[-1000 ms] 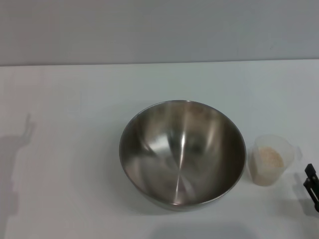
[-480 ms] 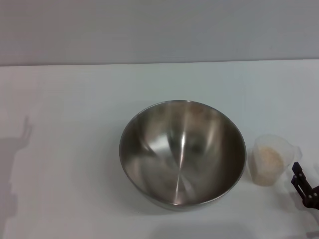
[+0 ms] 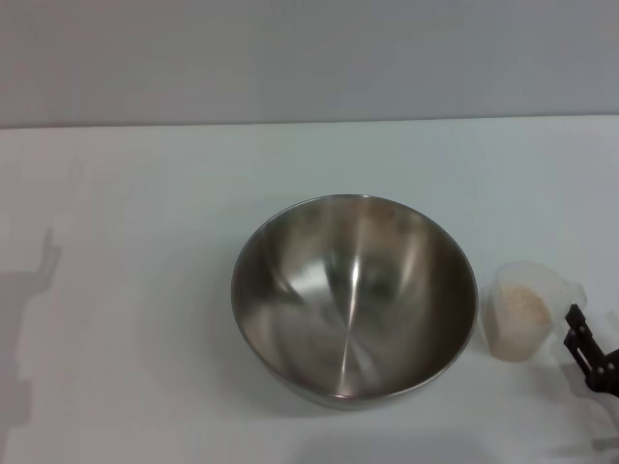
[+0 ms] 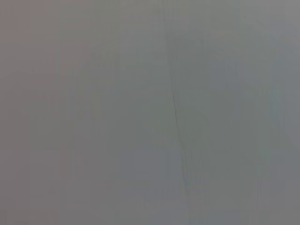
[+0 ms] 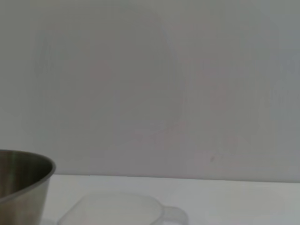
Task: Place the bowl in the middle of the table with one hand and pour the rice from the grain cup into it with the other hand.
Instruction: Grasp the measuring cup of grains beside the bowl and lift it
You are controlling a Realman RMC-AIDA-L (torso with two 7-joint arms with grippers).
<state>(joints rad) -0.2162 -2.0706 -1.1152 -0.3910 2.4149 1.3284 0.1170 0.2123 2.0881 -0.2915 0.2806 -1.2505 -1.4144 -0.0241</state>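
The steel bowl sits upright on the white table, a little right of its middle, and nothing lies inside it. Just to its right stands the clear grain cup with pale rice in it. My right gripper shows as a dark tip at the frame's right edge, close beside the cup's handle side and apart from it. The right wrist view catches the bowl's wall and the cup's rim. My left gripper is out of view; only its shadow falls on the table's left side.
A plain grey wall backs the table's far edge. The left wrist view shows only a blank grey surface. Bare tabletop stretches left of the bowl and behind it.
My right gripper has come in from the right edge toward the grain cup and sunk slightly. Bowl and cup have not moved. The left arm's shadow has shifted a little.
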